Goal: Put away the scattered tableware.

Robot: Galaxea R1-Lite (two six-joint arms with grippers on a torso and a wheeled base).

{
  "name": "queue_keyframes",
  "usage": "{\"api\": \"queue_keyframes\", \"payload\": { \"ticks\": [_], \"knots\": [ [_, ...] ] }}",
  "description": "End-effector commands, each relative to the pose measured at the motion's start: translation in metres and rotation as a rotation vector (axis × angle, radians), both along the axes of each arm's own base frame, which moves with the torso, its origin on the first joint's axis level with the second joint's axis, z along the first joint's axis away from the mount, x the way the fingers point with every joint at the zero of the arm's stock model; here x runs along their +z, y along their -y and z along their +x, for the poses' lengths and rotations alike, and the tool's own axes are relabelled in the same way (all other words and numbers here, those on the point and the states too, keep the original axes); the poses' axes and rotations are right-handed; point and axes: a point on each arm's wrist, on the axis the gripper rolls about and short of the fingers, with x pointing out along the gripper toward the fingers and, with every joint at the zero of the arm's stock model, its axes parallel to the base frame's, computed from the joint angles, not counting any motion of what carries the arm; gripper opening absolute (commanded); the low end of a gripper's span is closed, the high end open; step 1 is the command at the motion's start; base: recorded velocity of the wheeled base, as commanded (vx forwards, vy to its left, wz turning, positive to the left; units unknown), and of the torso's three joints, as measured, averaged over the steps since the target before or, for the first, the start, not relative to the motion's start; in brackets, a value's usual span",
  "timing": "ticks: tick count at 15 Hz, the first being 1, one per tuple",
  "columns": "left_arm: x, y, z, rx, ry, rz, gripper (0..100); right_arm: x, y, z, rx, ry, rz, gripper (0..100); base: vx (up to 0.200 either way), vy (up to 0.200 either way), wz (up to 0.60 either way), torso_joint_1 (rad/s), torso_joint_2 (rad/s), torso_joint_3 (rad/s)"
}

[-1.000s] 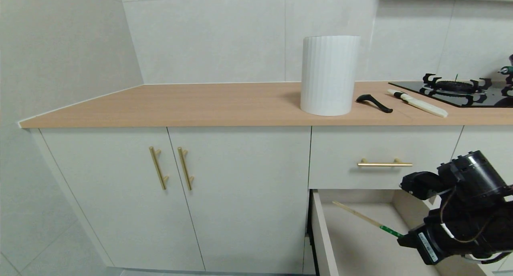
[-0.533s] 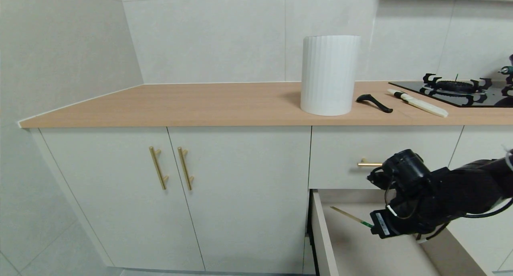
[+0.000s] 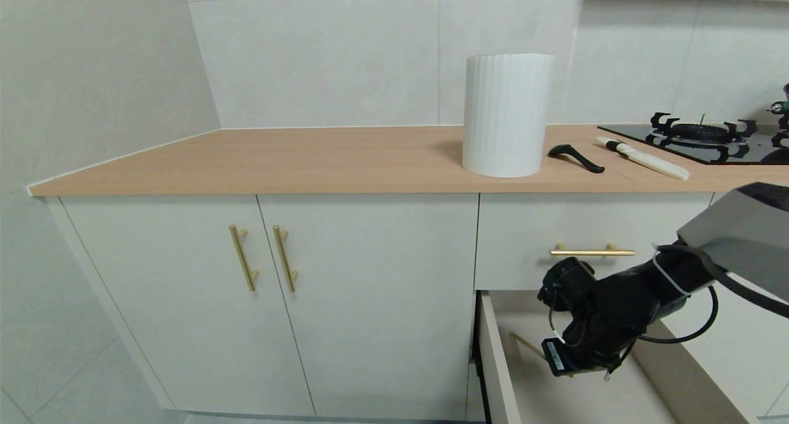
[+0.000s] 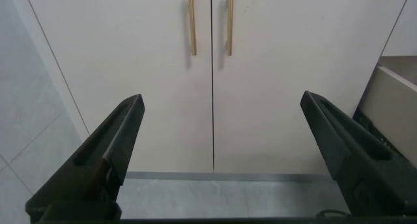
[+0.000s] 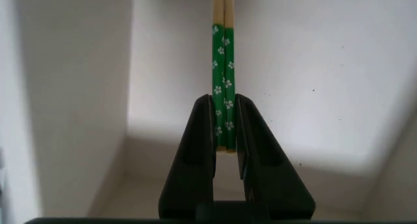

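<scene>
Reference point: the open drawer (image 3: 493, 356) at the lower right of the cabinet run.

1. Left of the drawer: a pair of closed cabinet doors (image 3: 271, 301) with upright gold handles. The left tool (image 4: 221, 101) faces these doors low down, with the drawer's side just beside it. Its fingers stand wide apart with nothing between them.

2. In the drawer: the right tool (image 5: 225, 113) is lowered inside, toward the drawer's left wall. It is clamped on a pair of chopsticks (image 3: 525, 344), gripping them at their green flower-patterned ends. The bare wooden ends point toward the drawer's back left corner. Whether the chopsticks touch the drawer floor cannot be told.

3. Directly above the drawer: a closed drawer front with a level gold handle (image 3: 592, 251).

4. On the table (image 3: 308, 159), above the drawer: a white ribbed canister (image 3: 506, 116), upright, over the drawer's left side. To its right lie a black-handled utensil (image 3: 576, 157) and then a white knife (image 3: 644, 158), apart from each other. Further right, beyond the drawer, is a black gas hob (image 3: 703, 134).
</scene>
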Motion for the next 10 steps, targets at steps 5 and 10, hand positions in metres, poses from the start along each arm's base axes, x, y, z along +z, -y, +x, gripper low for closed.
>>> {"api": "queue_keyframes", "payload": {
  "ticks": [5, 10],
  "knots": [
    [0.000, 0.000, 0.000, 0.001, 0.001, 0.000, 100, -0.027, -0.010, -0.009, 0.037, -0.080, -0.056, 0, 0.000, 0.000, 0.00, 0.000, 0.00, 0.000],
    [0.000, 0.000, 0.000, 0.001, 0.001, 0.000, 100, -0.027, -0.018, -0.015, 0.060, -0.096, -0.069, 0, 0.000, 0.000, 0.00, 0.000, 0.00, 0.000]
  ]
}}
